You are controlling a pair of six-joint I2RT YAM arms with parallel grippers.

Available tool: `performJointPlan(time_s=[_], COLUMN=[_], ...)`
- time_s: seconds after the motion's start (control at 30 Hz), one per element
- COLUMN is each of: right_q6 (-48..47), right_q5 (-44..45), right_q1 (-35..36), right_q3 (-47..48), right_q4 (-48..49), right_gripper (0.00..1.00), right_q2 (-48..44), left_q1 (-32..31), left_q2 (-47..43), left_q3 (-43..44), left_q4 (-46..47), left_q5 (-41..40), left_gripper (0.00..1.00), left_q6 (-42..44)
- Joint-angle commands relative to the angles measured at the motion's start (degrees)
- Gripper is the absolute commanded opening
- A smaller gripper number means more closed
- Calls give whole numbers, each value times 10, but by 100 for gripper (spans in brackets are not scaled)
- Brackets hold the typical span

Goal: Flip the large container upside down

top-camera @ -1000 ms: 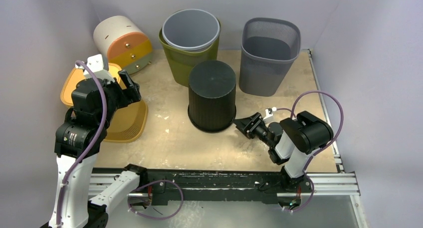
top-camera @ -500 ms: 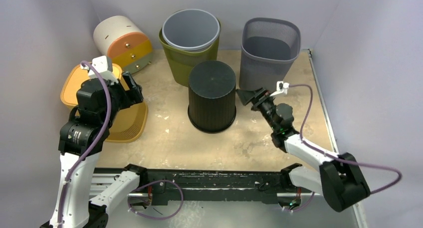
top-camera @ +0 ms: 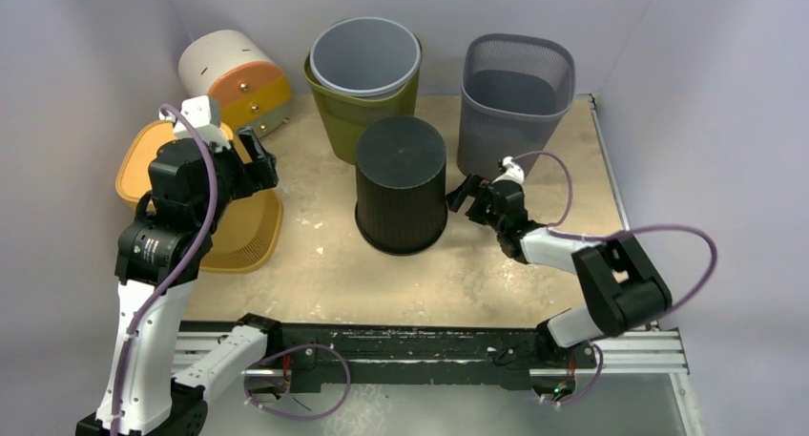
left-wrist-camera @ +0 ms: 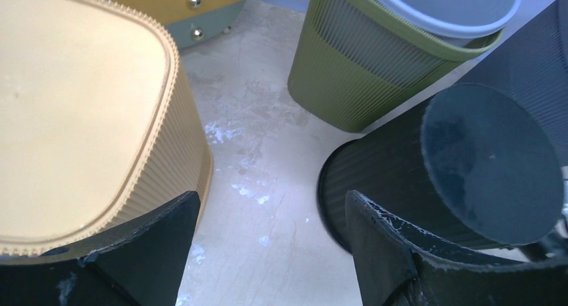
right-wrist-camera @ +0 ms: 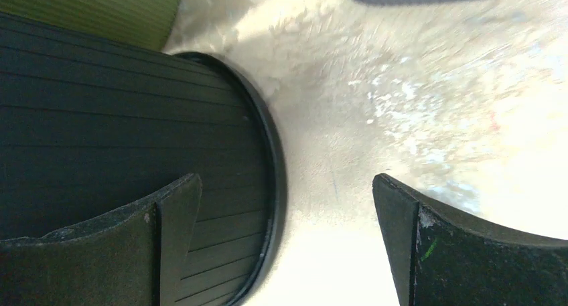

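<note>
A black ribbed bin (top-camera: 401, 183) stands upside down in the middle of the table, closed base up and rim on the table. It also shows in the left wrist view (left-wrist-camera: 462, 165) and the right wrist view (right-wrist-camera: 120, 105). My right gripper (top-camera: 467, 193) is open and empty, low beside the bin's right wall near its rim; in its own view (right-wrist-camera: 288, 185) one finger overlaps the wall. My left gripper (top-camera: 256, 169) is open and empty, raised left of the bin, with bare table between its fingers (left-wrist-camera: 271, 205).
A yellow ribbed bin (top-camera: 243, 236) lies upside down under my left arm. An olive bin (top-camera: 348, 121) holding a grey bin (top-camera: 364, 56), a grey mesh basket (top-camera: 515, 102) and a white and orange drawer unit (top-camera: 234, 78) stand at the back.
My right arm shifted and turned at the black bin's right side. The black bin shifted slightly left. My left gripper moved a little toward the back.
</note>
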Motion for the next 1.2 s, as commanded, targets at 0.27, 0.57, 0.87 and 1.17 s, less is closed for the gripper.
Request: performJointPlan(time_s=[0.27,0.57,0.87,1.17], right_q6=[59,54,-8,-54], right_q5=[-47,-5,164,175], right_q1=[111,124,171,298], right_q3=[219,349,216,149], right_q4=[76,53,-88,-181], right_gripper=[100,100,100,100], right_q2=[211,288,98,43], left_q1=[-3,-3,-3,-3], left_q2=[18,9,11,19], left_q3=[46,15,22,25], left_q4=[62,69,76,73], left_q5=[41,38,54,43], left_gripper=[77,77,77,77], left_q6=[14,24,20,24])
